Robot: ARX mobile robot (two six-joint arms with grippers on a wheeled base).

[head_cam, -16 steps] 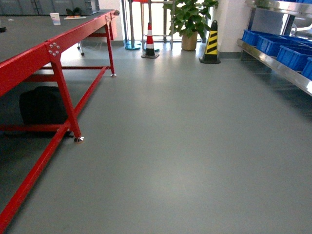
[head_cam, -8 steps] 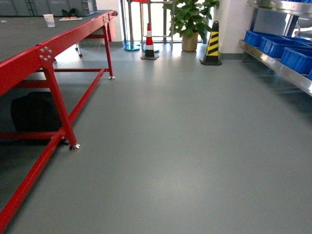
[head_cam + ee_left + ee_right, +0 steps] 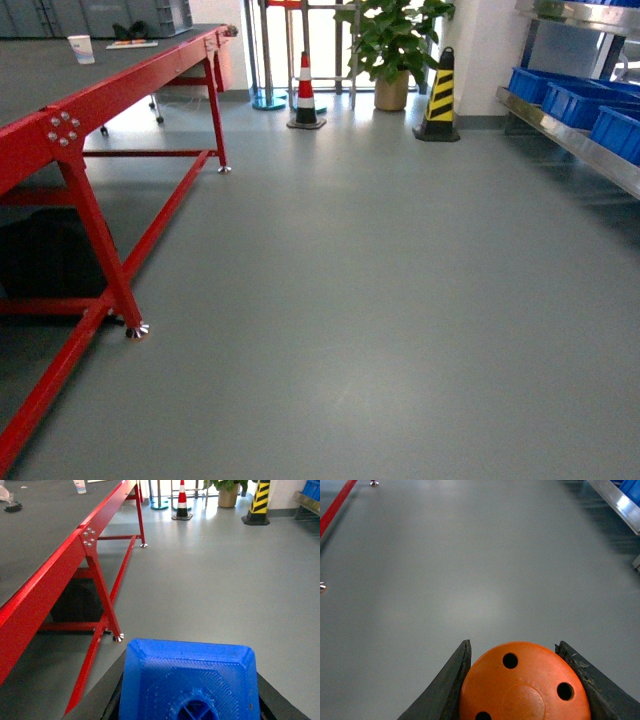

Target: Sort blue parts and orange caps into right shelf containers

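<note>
Head view: we list grey floor, a red-framed table at left, blue crates on the steel shelf at far right, two cones and a plant (no arms visible here). Left wrist view only: our left gripper closed around a blue block. Right wrist view only: our right gripper clamped on an orange cap, holes facing the camera.

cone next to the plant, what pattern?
Yellow and black diagonal stripes on the cone; head view shows it best.
</note>
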